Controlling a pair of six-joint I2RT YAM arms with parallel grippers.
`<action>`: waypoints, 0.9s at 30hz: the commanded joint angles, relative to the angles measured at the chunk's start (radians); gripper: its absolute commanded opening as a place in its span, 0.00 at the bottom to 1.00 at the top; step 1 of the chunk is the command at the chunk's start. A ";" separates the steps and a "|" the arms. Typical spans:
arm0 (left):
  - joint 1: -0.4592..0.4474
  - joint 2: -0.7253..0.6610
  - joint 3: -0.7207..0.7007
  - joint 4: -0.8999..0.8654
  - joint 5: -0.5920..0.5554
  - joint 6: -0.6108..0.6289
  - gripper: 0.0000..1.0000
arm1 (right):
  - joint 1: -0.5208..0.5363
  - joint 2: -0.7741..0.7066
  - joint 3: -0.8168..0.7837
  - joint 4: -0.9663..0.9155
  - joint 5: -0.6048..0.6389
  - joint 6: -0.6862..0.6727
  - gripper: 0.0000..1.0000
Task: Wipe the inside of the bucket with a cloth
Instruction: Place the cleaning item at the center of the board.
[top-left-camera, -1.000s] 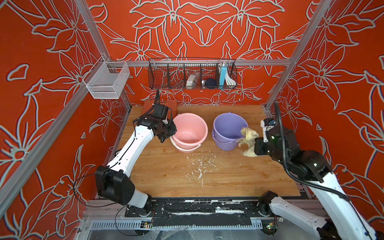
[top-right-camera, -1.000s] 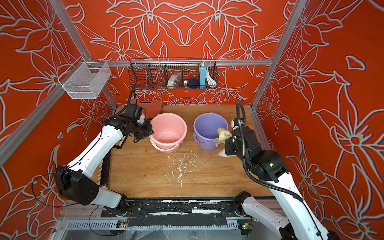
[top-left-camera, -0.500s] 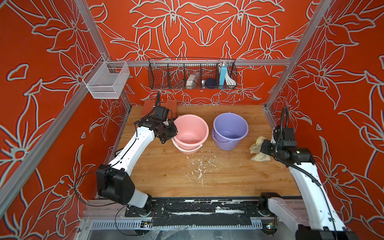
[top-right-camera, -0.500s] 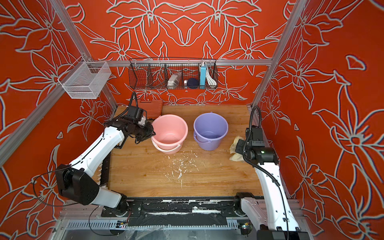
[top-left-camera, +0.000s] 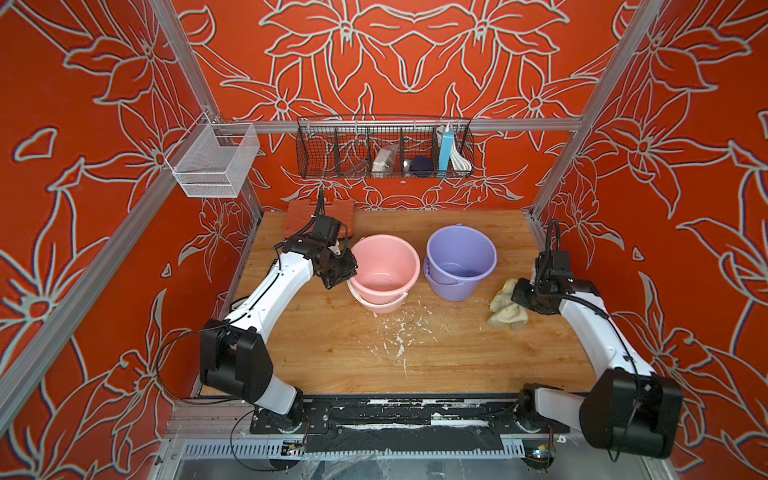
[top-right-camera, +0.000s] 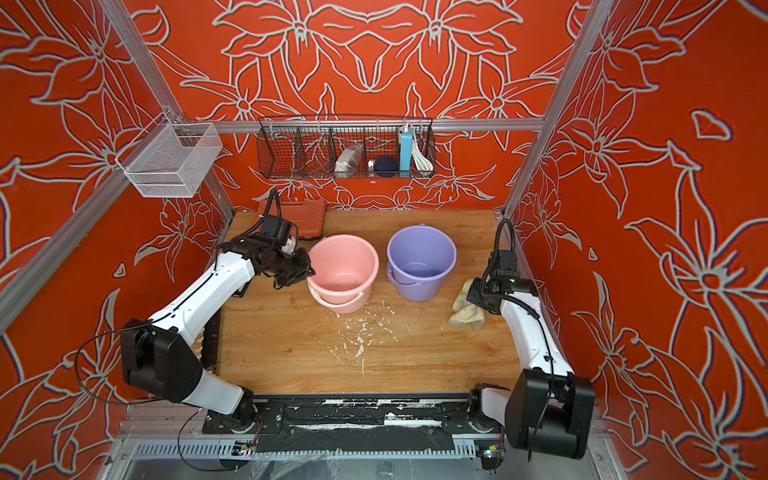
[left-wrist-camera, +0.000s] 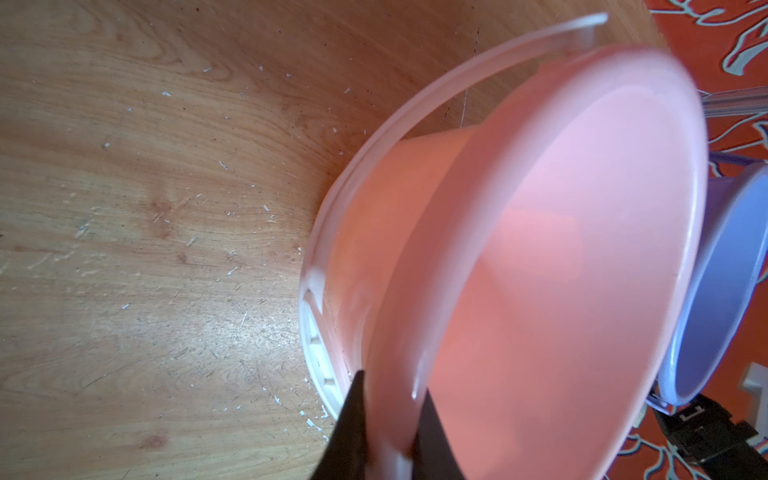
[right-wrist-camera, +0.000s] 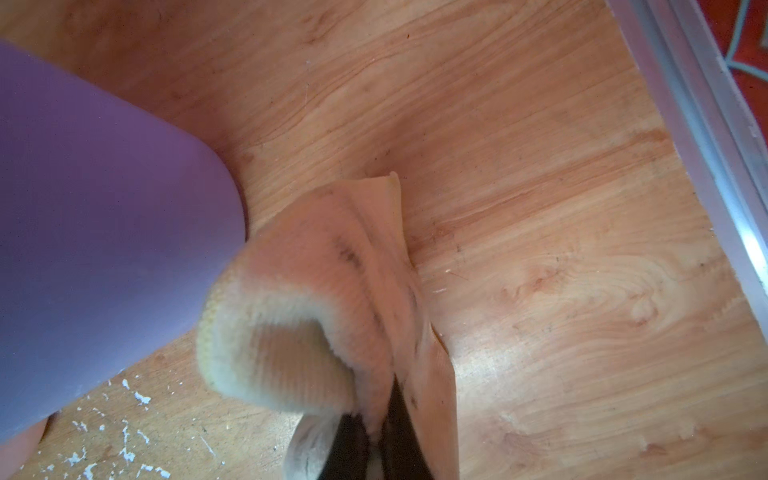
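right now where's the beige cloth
In a top view, the stained beige cloth is right of the purple plastic bucket, pinched by the right tool.

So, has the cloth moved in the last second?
Yes. The cloth was up at the purple bucket's rim; now it is lower, beside that bucket, on the side away from the pink bucket, pinched in the right pincer.

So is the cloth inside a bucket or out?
Out. The cloth is bunched up beside the purple bucket, over the table, pinched in the right gripper's fingers.
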 joint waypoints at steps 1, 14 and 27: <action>0.004 0.024 0.015 0.001 0.035 0.021 0.00 | -0.016 0.047 0.001 0.032 -0.022 -0.013 0.00; 0.004 0.051 0.155 -0.076 0.014 0.097 0.65 | -0.033 0.173 0.014 0.051 -0.012 -0.025 0.09; 0.105 -0.051 0.154 -0.076 -0.246 0.178 0.99 | -0.038 0.152 0.106 -0.022 0.025 -0.019 0.98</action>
